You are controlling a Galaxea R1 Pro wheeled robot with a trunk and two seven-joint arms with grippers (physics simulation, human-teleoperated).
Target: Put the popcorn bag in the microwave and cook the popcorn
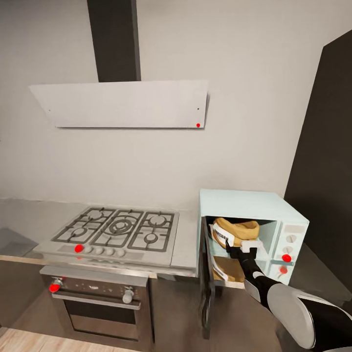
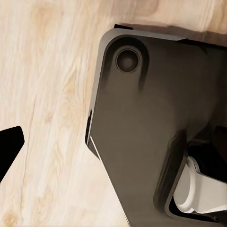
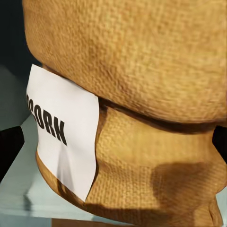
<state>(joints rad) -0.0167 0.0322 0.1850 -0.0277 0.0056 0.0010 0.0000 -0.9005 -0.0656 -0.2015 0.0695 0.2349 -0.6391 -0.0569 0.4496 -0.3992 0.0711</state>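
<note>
Right end effector (image 1: 240,248) is open at popcorn bag (image 1: 234,231) inside open microwave (image 1: 252,201).

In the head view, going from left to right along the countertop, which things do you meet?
Gas hob → open microwave door → popcorn bag inside the microwave → microwave control panel.

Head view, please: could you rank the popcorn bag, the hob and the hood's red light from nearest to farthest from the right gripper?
1. Popcorn bag: at the right gripper, inside the open microwave.
2. Hob: on the countertop, left of the microwave.
3. Hood's red light: high on the wall, above.
</note>
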